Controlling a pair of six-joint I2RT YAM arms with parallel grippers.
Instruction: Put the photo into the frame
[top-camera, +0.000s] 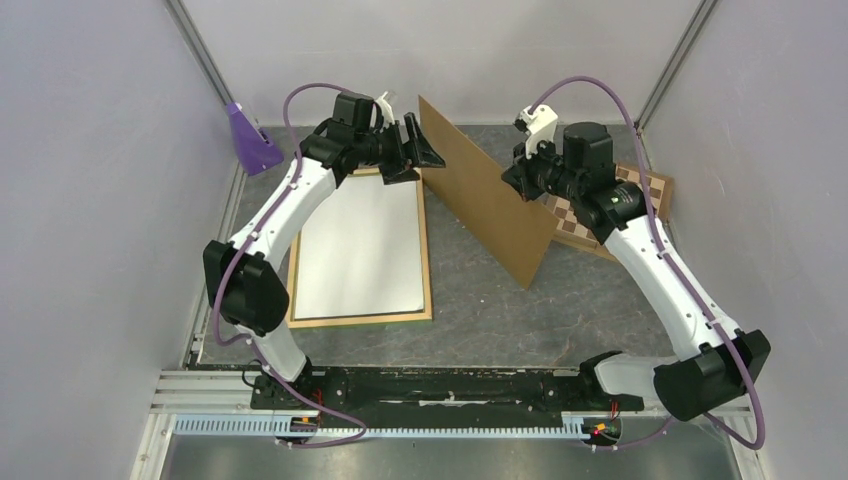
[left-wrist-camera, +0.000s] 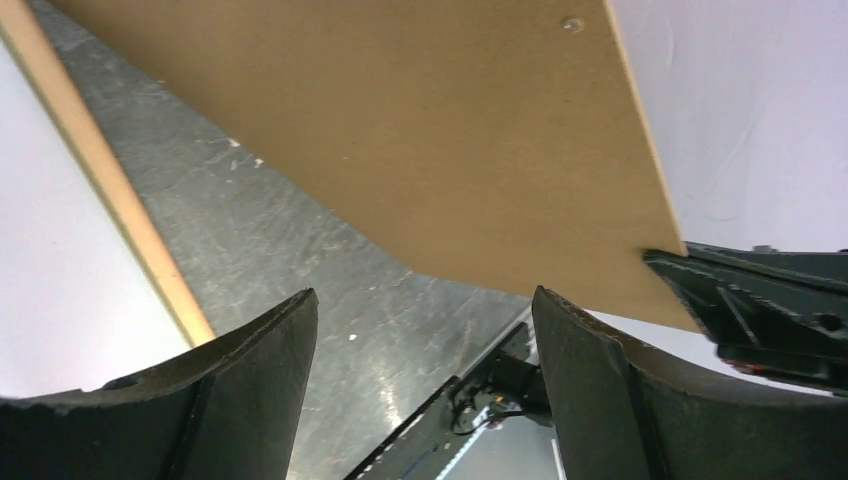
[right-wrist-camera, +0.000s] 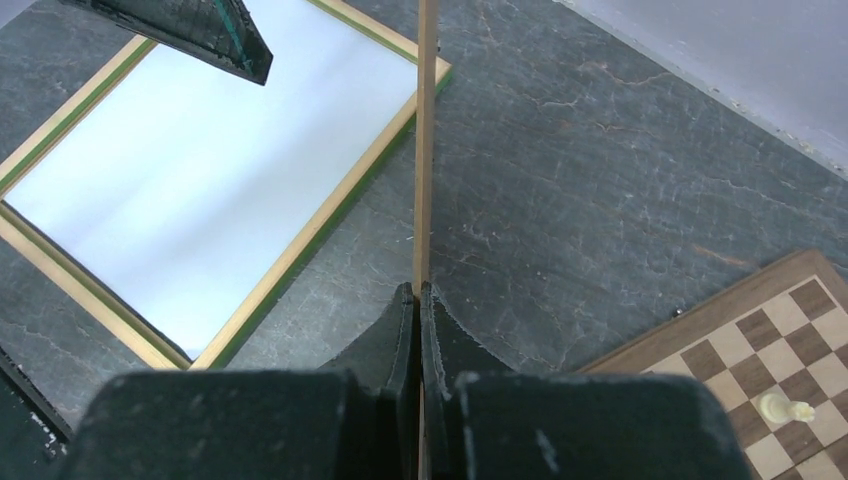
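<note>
The frame (top-camera: 360, 319) lies flat on the left of the table with its pale wood side up. The photo (top-camera: 358, 250) lies inside its rails, plain white back up. My right gripper (top-camera: 520, 175) is shut on the edge of the brown hardboard panel (top-camera: 490, 190) and holds it upright and tilted, right of the frame. In the right wrist view the panel (right-wrist-camera: 426, 140) runs edge-on out of the shut gripper (right-wrist-camera: 416, 295), past the frame (right-wrist-camera: 300, 250) and the photo (right-wrist-camera: 190, 190). My left gripper (top-camera: 420, 150) is open and empty beside the panel's far top corner (left-wrist-camera: 400, 130).
A brown-and-cream chessboard (top-camera: 640, 195) lies at the back right under the right arm, with a white chess piece (right-wrist-camera: 785, 408) on it. A purple object (top-camera: 250, 140) stands at the back left corner. Grey walls close in on both sides.
</note>
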